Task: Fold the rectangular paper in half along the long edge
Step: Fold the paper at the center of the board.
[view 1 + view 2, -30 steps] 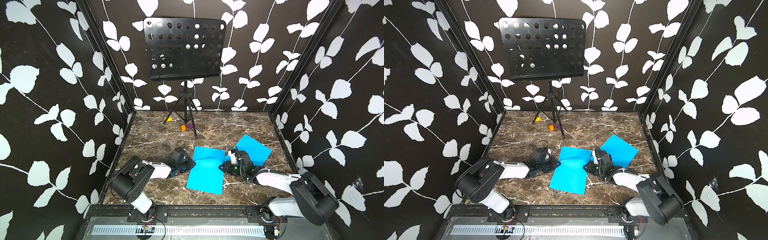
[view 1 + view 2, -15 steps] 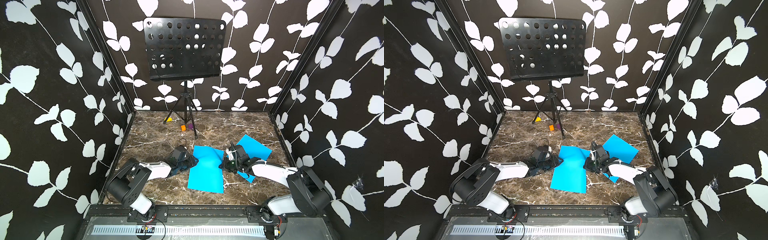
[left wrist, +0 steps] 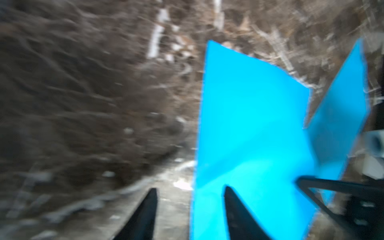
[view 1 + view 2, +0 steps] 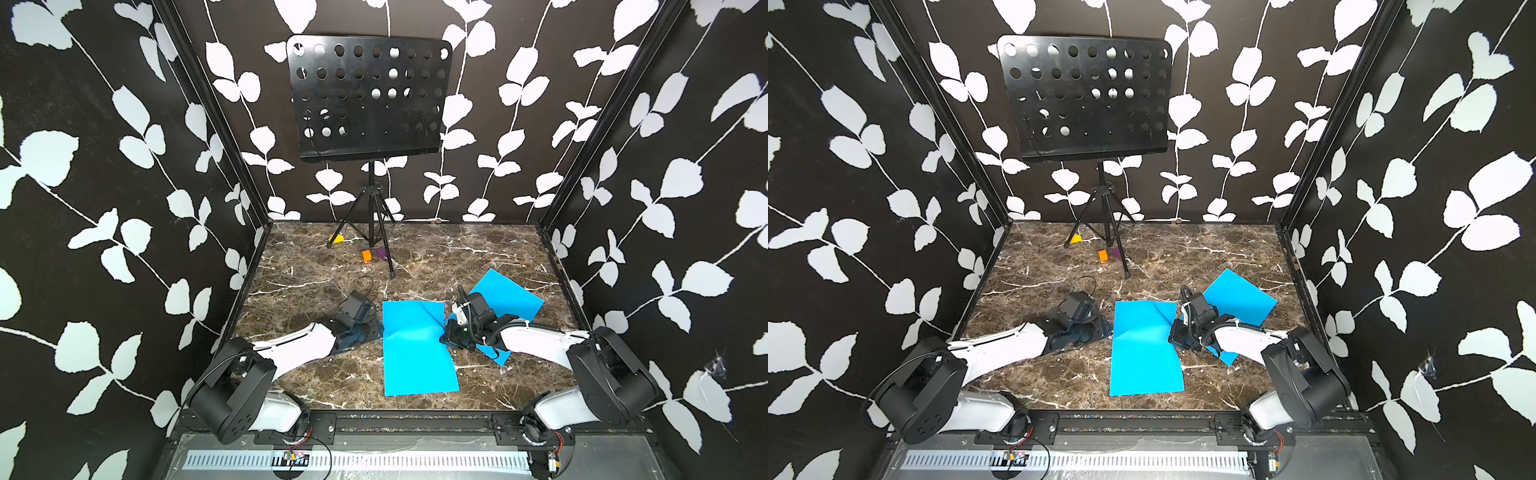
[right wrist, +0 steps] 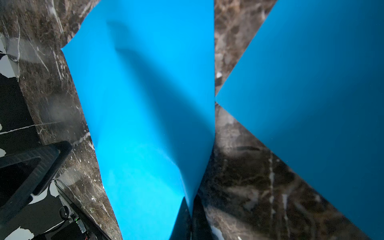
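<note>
Blue paper [image 4: 415, 349] lies on the marble table [image 4: 311, 266] forward of the music stand [image 4: 368, 95], creased at the end nearer the stand. Your right gripper [image 5: 190, 209] is pinched tight on one long edge. Your left gripper [image 3: 190, 188] stands parted, astride the opposite edge.

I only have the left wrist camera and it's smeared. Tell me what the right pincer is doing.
Observer: The right pincer is shut on a long edge of the blue rectangular paper sheet, raising it slightly.
Operator: Report what's under that arm.
Observer: A second blue paper sheet, lying askew, runs beneath the right arm.
Operator: Describe the far end.
Observer: A black perforated music stand stands there, with a yellow block, orange block and purple block by its tripod feet.
</note>
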Controlling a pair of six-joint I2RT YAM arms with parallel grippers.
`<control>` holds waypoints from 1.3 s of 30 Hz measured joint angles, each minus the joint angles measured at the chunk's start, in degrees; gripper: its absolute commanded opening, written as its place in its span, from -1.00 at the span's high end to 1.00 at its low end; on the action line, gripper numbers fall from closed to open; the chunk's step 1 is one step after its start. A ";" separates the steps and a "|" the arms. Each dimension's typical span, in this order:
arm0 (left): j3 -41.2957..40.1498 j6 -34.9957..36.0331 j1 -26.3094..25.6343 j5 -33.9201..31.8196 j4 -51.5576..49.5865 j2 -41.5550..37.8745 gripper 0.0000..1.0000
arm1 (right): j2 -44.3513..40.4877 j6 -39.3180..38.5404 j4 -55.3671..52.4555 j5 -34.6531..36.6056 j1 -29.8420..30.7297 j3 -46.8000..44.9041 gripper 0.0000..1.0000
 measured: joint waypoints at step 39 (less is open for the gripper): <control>4.55 1.62 -2.69 7.78 7.15 14.71 0.81 | -7.85 4.85 15.89 0.72 -3.15 -8.04 0.30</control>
